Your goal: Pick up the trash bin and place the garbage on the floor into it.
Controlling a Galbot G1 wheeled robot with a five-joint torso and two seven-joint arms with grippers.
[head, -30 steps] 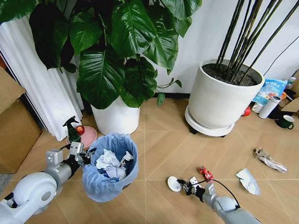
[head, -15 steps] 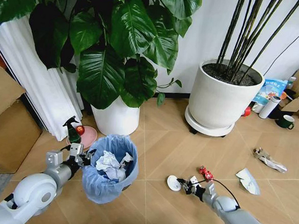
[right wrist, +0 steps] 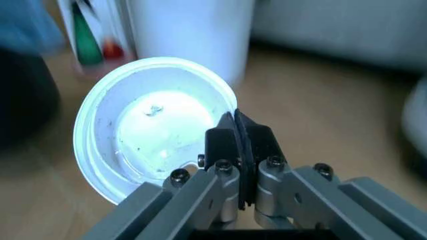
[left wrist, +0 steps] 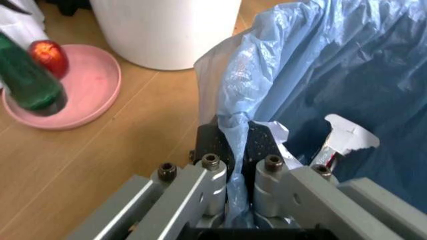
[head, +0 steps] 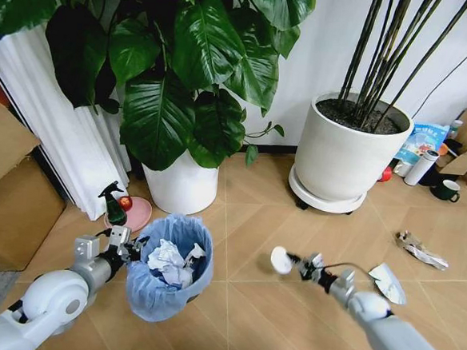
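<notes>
The trash bin (head: 157,294), lined with a light-blue bag (left wrist: 320,75), stands tilted at the lower left with crumpled white paper (head: 167,258) and a tube (left wrist: 343,140) inside. My left gripper (head: 129,246) is shut on the bin's rim, pinching the bag (left wrist: 237,145). To the right of the bin, my right gripper (head: 298,264) is shut on the edge of the white round disc (head: 280,259), holding it above the floor; the right wrist view shows the disc (right wrist: 153,130) clamped in that gripper (right wrist: 235,131). A silvery wrapper (head: 421,250) and a blue-white packet (head: 388,283) lie on the floor at the right.
Two large white plant pots (head: 183,183) (head: 349,155) stand behind. A green spray bottle (head: 115,205) sits on a pink saucer (head: 139,212) beside the bin. A cardboard box (head: 7,199) is at the left. A dark mug (head: 447,191) and white flask (head: 421,167) sit at the far right.
My right gripper has lifted the white disc off the floor and raised it. The left gripper and the bin have barely moved.
</notes>
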